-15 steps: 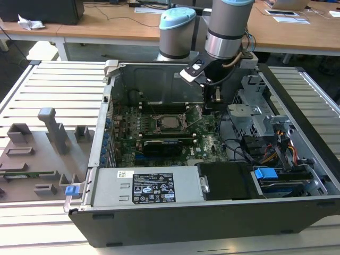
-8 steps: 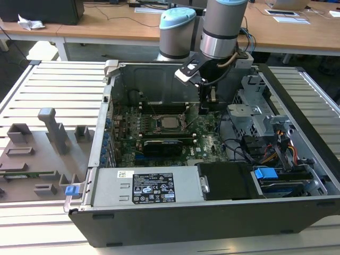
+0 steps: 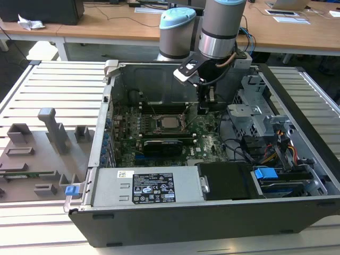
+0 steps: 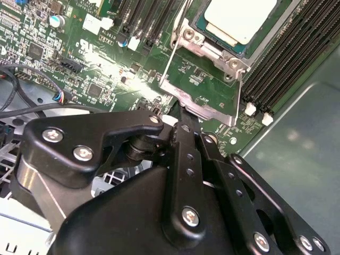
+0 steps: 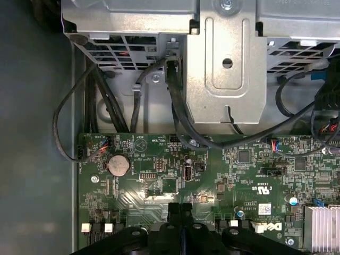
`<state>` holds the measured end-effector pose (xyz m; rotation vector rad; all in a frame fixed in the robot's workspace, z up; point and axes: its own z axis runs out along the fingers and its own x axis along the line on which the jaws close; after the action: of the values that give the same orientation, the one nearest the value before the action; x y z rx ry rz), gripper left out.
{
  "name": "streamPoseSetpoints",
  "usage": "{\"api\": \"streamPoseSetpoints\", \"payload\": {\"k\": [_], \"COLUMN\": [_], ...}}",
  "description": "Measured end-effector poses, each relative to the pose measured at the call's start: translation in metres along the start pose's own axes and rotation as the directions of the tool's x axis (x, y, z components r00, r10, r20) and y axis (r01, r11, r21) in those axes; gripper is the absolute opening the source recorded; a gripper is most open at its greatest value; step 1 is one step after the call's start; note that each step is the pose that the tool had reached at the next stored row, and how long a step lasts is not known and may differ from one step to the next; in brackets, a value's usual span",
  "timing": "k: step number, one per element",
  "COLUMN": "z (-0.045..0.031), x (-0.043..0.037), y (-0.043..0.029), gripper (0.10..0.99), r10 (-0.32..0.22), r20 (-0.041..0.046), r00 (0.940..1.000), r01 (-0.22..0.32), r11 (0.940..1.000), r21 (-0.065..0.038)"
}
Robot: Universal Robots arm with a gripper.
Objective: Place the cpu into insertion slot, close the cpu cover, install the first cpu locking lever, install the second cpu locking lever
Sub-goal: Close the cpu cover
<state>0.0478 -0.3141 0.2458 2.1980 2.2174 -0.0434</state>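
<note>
Fingers pressed together, the gripper (image 3: 204, 108) reached down into the open computer case (image 3: 297, 101), just to the exterior view's right of the insertion slot (image 3: 158, 123). The cpu (image 3: 169, 123) lay flat in that slot with its dull metal top facing up. Being square, it had no long axis, and its edges ran parallel to the long black memory slots (image 4: 287, 53) beside it.

In the second wrist view, the cpu (image 4: 241, 18) sat uncovered in the socket. The cpu cover (image 4: 204, 106) was swung open on the side nearer the gripper (image 4: 180, 112), its silver plate tilted off the green motherboard (image 4: 106, 58). The fingertips met the cover's free edge, though whether they pinched it could not be told. Thin wire levers (image 4: 169, 58) flanked the cover.

In the first wrist view, the closed fingertips (image 5: 175, 208) hung over the board. Past them lay a coin cell battery (image 5: 118, 165), black cables (image 5: 106, 101) and the grey metal drive cage (image 5: 226, 64).
</note>
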Motion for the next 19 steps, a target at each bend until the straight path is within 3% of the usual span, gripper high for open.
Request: {"api": "streamPoseSetpoints", "payload": {"k": [4, 6, 9, 12, 19], "z": [0.0001, 0.0002, 0.0006, 0.0007, 0.0007], "x": [0.0, 0.0, 0.0, 0.0001, 0.0001], "y": [0.0, 0.0, 0.0, -0.0012, -0.0113], "gripper": [0.106, 0.106, 0.106, 0.106, 0.106], "r10": [-0.001, -0.001, -0.002, -0.002, -0.002], "r20": [-0.0003, -0.0005, -0.0006, -0.0008, -0.0009], "r00": [1.0, 1.0, 1.0, 1.0, 1.0], "r01": [0.001, 0.001, 0.002, 0.002, 0.002], "r11": [0.9999, 0.9992, 0.9979, 0.9979, 0.9979], "r21": [0.016, 0.041, 0.064, 0.064, 0.064]}}
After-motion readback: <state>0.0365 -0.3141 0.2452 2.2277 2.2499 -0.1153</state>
